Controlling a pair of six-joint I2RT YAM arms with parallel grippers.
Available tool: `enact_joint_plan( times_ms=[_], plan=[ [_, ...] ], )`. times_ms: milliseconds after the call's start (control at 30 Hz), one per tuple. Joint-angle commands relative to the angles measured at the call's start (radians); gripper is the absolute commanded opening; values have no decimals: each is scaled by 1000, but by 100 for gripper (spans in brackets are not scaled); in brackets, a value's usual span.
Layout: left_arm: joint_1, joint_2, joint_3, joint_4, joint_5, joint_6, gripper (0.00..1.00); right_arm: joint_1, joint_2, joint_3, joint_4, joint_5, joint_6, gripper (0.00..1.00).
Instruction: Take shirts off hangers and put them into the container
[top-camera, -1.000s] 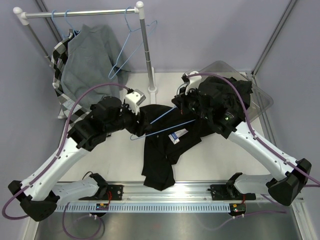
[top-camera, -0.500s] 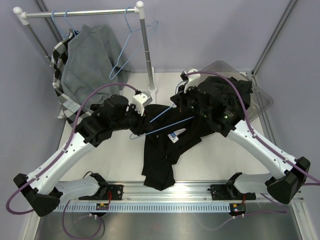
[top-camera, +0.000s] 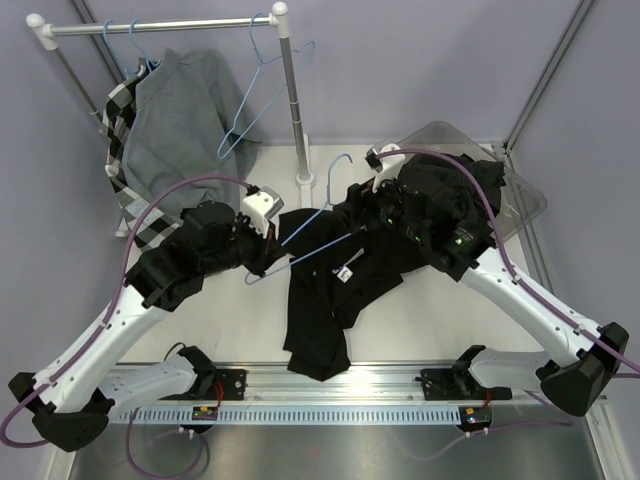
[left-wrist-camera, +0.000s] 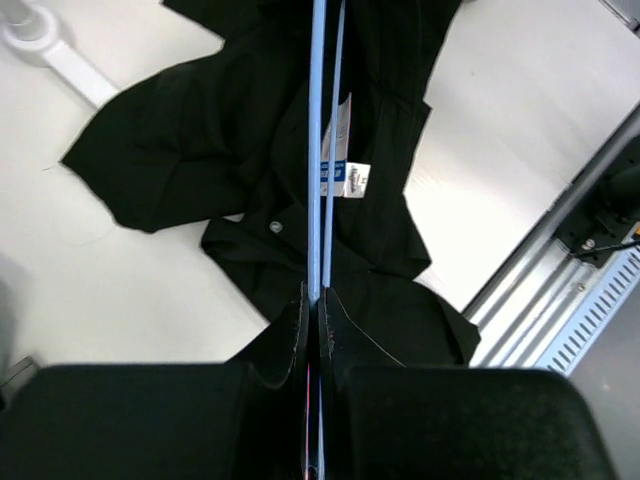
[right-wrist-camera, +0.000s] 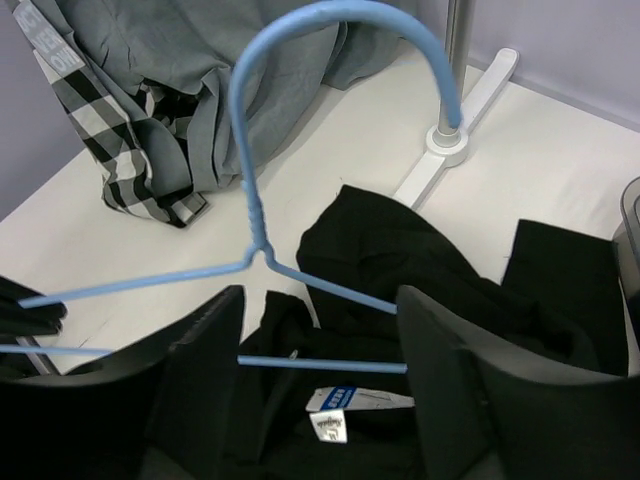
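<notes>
Right end effector (right-wrist-camera: 318, 300) opened; left end effector (left-wrist-camera: 318, 296) pinches hanger (left-wrist-camera: 316, 150) corner.

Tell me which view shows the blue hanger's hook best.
Right wrist view: the hanger fills it, hook and twisted neck sharp. The top view shows the whole hanger small over the black shirt. The left wrist view shows only two straight wires leaving the shut left gripper.

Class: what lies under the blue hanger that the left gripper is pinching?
A crumpled black shirt lies on the white table beneath the hanger, its white collar label showing. Whatever is under the shirt is covered.
</notes>
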Motion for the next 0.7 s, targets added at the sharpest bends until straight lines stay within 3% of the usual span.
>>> enact_joint_plan(
  times_ms=[0,133,233,467,667],
  plan=[
    [1,-55,-8,-19,-85,7,0,12,-75,-30,10,10,-4,75],
    [1,-126,-30,-78,-128,3,0,12,-142,-74,-5,36,-4,83],
    [1,-178,-38,-129,-162,-7,0,12,-148,-117,-4,143,11,84],
    [1,-261,-16,-235,-228,-21,0,12,-32,-175,-10,281,85,80],
    [1,-285,10,-276,-402,-84,0,13,83,-177,-19,360,163,75]
  ],
)
